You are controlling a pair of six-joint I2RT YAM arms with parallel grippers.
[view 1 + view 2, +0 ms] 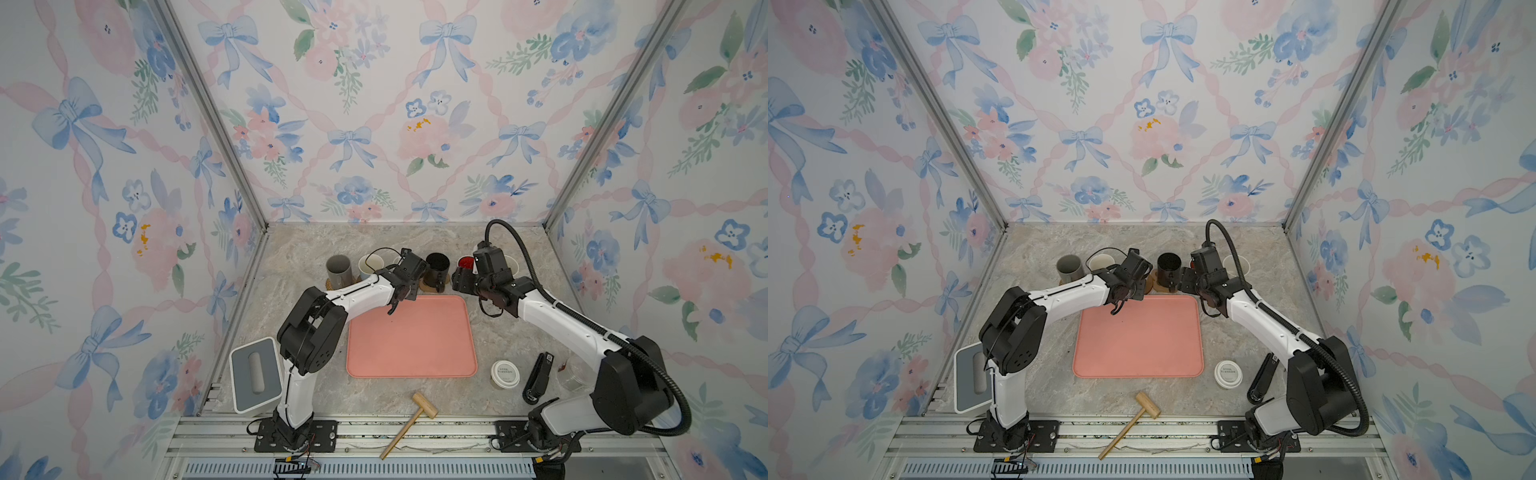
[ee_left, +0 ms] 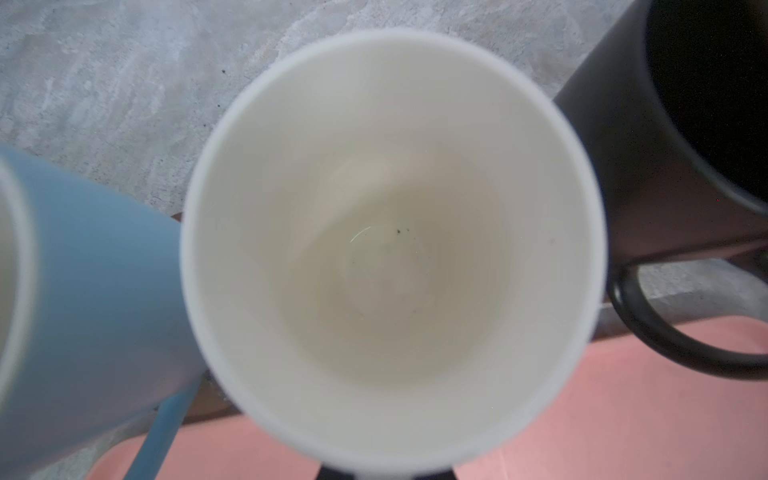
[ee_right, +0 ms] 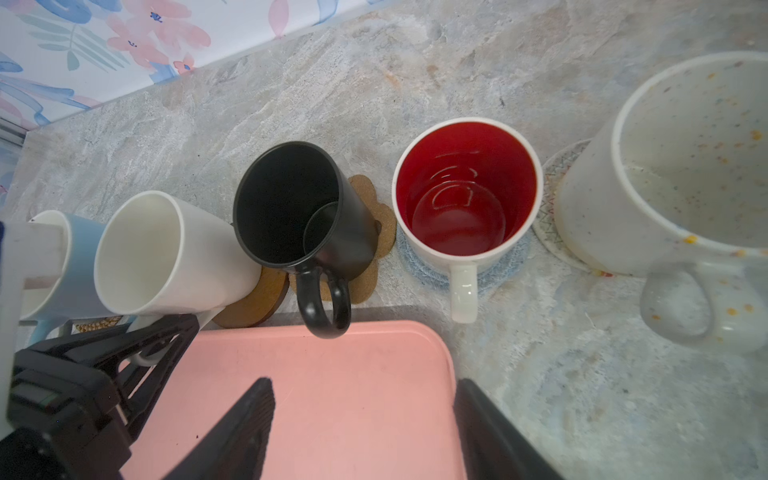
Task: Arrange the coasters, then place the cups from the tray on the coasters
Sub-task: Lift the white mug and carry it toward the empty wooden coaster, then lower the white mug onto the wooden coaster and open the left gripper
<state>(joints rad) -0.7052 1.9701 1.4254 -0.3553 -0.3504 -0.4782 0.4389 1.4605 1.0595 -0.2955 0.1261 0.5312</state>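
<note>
Grey marbled tabletop (image 1: 374, 399) fills the lower middle of both top views, walled in by wallpaper (image 1: 374, 104) of blue bows and pink flowers. The pink tray (image 1: 411, 340) lies at its centre. The mugs stand in a row just above the tray's upper edge, with the grey mug (image 1: 338, 268) at the left end and the black mug (image 1: 437, 266) mid-row. The left arm (image 1: 357, 295) reaches up from lower left, elbow bent, its left gripper (image 3: 141, 357) pinched on the handle of the cream mug (image 3: 166, 249), which is over a brown wooden coaster (image 3: 257, 299). The right arm (image 1: 561, 316) angles in from lower right, its right gripper (image 3: 363, 386) spread wide above the tray's corner
</note>
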